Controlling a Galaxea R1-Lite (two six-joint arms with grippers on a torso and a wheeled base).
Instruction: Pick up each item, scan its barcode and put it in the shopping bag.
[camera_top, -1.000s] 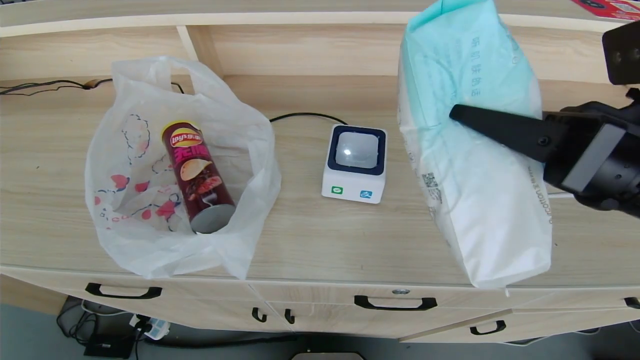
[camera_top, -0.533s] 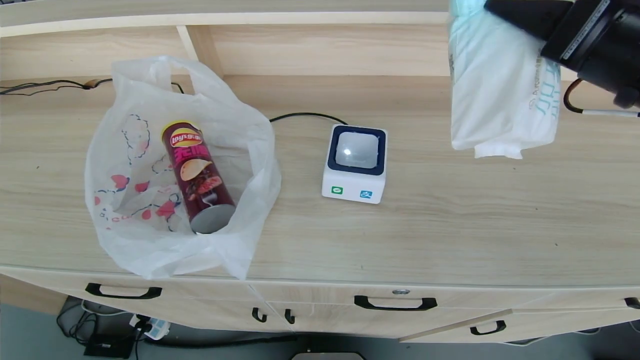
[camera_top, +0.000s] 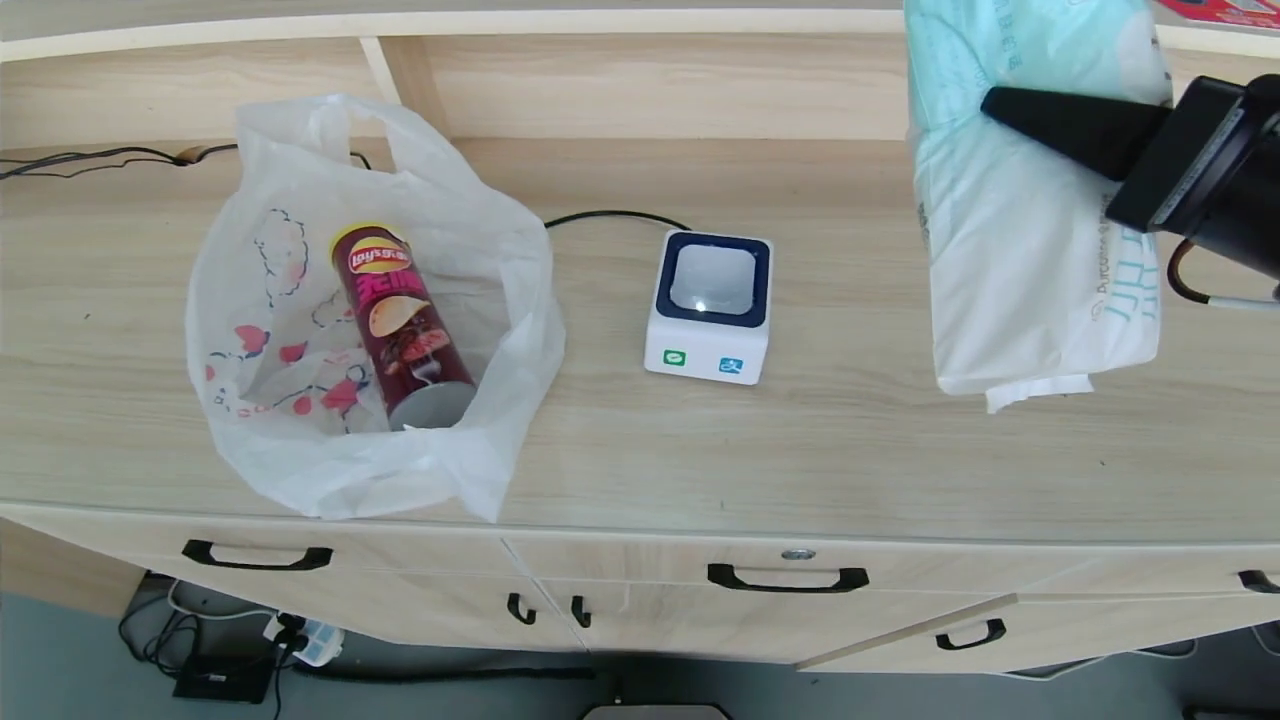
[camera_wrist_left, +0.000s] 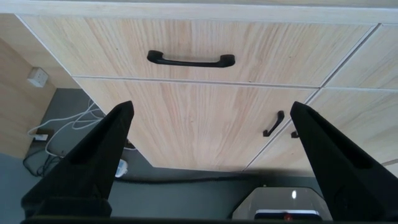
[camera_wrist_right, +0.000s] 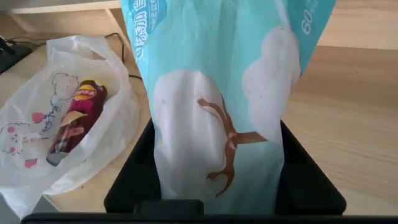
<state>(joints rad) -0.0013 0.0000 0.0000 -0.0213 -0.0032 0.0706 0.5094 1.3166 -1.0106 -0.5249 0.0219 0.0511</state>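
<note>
A white and teal soft pack (camera_top: 1030, 230) hangs above the counter's right side, with my right gripper (camera_top: 1000, 105) shut on its upper part. In the right wrist view the pack (camera_wrist_right: 217, 106) sits between both fingers of the gripper (camera_wrist_right: 217, 180). The white scanner (camera_top: 712, 305) stands mid-counter, left of the pack. The white plastic shopping bag (camera_top: 290, 400) lies open at the left with a maroon chips can (camera_top: 403, 325) inside; the bag (camera_wrist_right: 37, 124) and can (camera_wrist_right: 78, 121) show beyond the pack too. My left gripper (camera_wrist_left: 208, 155) hangs open below the counter, facing the drawers.
A black cable (camera_top: 610, 215) runs behind the scanner and more cables (camera_top: 90, 160) lie at the back left. A raised wooden ledge (camera_top: 650, 80) backs the counter. Drawers with black handles (camera_top: 785, 578) line the front; one handle (camera_wrist_left: 191, 60) faces the left gripper.
The right gripper swung the pack up and right, away from the scanner, then moved it a little toward the front. The head camera has shifted slightly.
</note>
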